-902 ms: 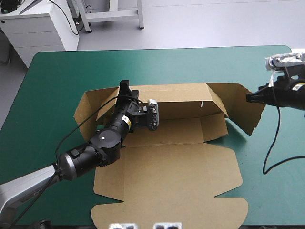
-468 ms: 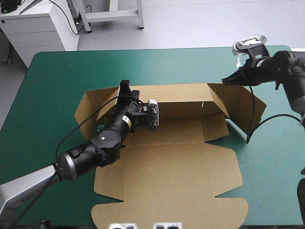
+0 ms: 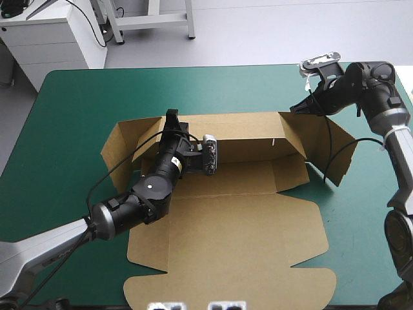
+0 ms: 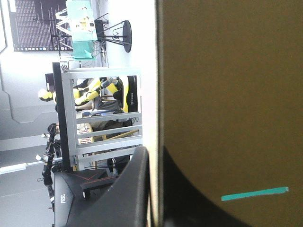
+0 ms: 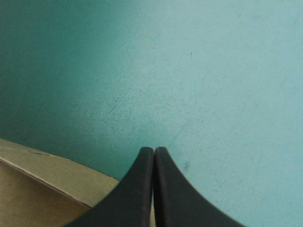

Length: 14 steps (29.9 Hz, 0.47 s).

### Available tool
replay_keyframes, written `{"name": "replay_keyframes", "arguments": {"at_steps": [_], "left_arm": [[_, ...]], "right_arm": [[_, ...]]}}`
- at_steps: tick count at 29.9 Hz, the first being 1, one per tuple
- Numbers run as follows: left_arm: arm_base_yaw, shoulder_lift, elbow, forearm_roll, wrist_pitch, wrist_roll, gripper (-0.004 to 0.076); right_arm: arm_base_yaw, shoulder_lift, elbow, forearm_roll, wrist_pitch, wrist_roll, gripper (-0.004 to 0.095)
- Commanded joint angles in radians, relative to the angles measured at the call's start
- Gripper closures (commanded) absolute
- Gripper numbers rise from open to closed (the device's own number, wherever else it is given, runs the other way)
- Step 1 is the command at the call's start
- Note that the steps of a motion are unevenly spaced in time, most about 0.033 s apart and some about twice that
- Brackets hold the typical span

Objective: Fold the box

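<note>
Left wrist view — jaws pinch the box [image 4: 227, 94] wall.

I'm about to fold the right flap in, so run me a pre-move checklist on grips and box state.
1. Left gripper shut on the box at its back wall: ok.
2. Back wall upright: ok.
3. Right gripper shut, holding nothing: ok.
4. Right gripper touching the right flap: cannot tell.
5. Right flap folded in: not ok, it splays outward.
6. Lid flat on the table: ok.
</note>
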<state>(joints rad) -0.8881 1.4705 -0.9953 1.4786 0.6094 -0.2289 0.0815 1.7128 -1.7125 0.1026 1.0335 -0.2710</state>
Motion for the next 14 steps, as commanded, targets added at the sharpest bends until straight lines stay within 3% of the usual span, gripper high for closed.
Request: {"name": "replay_keyframes", "arguments": {"at_steps": [1, 14], "left_arm": [[-0.003, -0.025, -0.027, 0.052, 0.021, -0.056, 0.0732], [-0.003, -0.025, -0.027, 0.060, 0.055, -0.069, 0.0732]], "right_arm": [[0.001, -0.044, -0.029, -0.001, 0.004, -0.004, 0.0920], [0.001, -0.048, -0.023, 0.017, 0.215, -0.030, 0.0920]]}}
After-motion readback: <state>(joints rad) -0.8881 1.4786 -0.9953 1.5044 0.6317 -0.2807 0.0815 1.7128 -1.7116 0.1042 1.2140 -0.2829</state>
